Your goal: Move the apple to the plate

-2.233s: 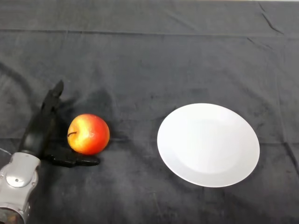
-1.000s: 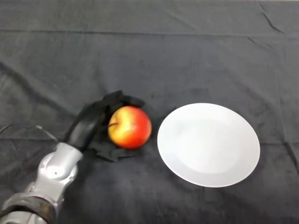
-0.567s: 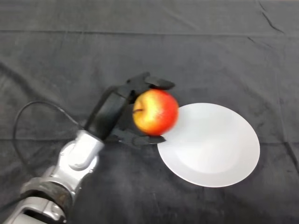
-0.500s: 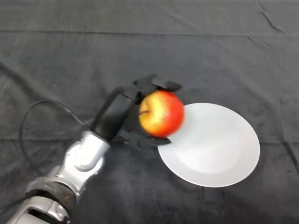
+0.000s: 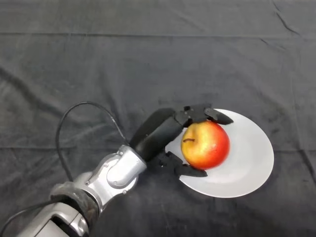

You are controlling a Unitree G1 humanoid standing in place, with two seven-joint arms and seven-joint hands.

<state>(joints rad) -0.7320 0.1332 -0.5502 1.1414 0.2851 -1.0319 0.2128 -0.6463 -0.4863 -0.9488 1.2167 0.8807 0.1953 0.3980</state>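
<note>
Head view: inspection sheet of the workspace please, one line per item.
Surface: table under a dark cloth, creased.
Job's things: apple, red and yellow, stem showing, held over the left part of the white plate; cannot tell if it touches the plate.
Clutter: nothing seen.
Hands: left hand curled round the apple, fingers above it, thumb below.
Cables: not reported.
Surroundings: nothing seen beyond the cloth.
</note>
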